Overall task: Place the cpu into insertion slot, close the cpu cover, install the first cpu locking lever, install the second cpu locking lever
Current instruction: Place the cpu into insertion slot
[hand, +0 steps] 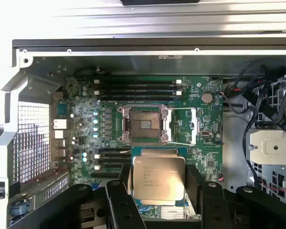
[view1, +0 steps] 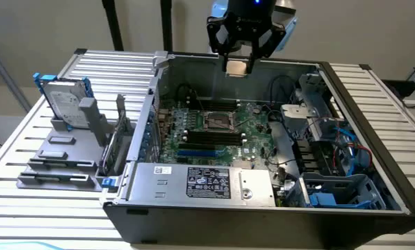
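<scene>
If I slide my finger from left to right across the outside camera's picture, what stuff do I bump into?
hard drive → insertion slot → silver bracket → blue cables. The gripper holding the cpu hangs over the slot, so it's left out.

Nothing can be read: the white print on the black rectangular label (view1: 208, 182) at six o'clock in the open dark metal computer case (view1: 193, 229) and the faint lines on the pale silvery-tan square cpu (hand: 158, 177) are illegible
</scene>
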Action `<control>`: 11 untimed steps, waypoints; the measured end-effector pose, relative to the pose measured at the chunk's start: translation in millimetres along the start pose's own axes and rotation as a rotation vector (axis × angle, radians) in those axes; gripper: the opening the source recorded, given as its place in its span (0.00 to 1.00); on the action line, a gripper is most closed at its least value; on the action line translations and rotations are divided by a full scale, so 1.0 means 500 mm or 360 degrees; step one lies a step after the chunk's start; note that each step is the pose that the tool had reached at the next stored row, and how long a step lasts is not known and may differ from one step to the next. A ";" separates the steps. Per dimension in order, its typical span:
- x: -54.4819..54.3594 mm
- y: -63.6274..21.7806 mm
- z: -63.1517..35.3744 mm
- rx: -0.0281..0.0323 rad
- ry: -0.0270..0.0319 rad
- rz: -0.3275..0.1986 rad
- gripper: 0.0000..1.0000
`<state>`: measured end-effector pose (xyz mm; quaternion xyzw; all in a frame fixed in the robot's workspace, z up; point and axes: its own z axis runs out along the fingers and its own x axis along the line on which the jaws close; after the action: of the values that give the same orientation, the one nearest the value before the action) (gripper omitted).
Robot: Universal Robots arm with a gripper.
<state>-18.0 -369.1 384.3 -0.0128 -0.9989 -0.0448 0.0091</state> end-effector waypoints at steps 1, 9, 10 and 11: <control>0.000 0.000 0.000 0.00000 0.00000 0.0000 0.55; 0.000 0.000 0.000 -0.00001 0.00000 0.0000 0.55; 0.000 0.000 0.000 0.00000 0.00000 0.0000 0.55; 0.000 0.000 0.000 -0.00001 0.00001 0.0000 0.55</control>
<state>-18.0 -369.1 384.3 -0.0128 -0.9989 -0.0448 0.0091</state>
